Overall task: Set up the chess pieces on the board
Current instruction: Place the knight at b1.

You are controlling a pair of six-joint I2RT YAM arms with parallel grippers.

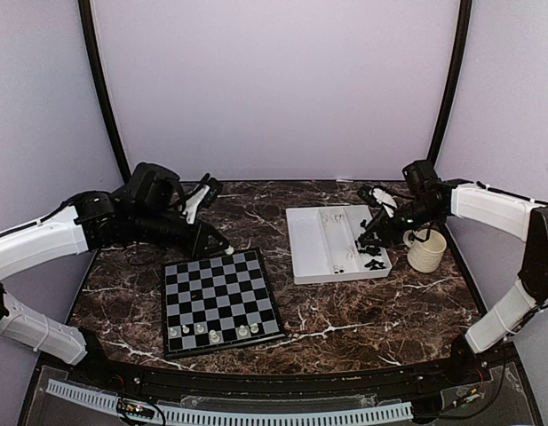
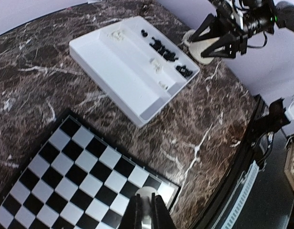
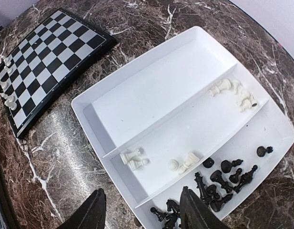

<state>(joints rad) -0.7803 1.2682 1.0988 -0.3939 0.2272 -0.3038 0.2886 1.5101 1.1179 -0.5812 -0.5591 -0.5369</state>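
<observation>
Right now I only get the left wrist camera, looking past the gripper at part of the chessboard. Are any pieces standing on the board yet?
Observer: Yes. The top view shows a few white pieces standing along the near edge of the board, outside your frame.
Operator: Is the other arm carrying anything?
Observer: No. Its own camera shows the right gripper open and empty, over the tray near the black pieces.
Operator: Any white ones left in there?
Observer: Several loose white pieces lie on their sides in the compartment beside the black ones.
</observation>
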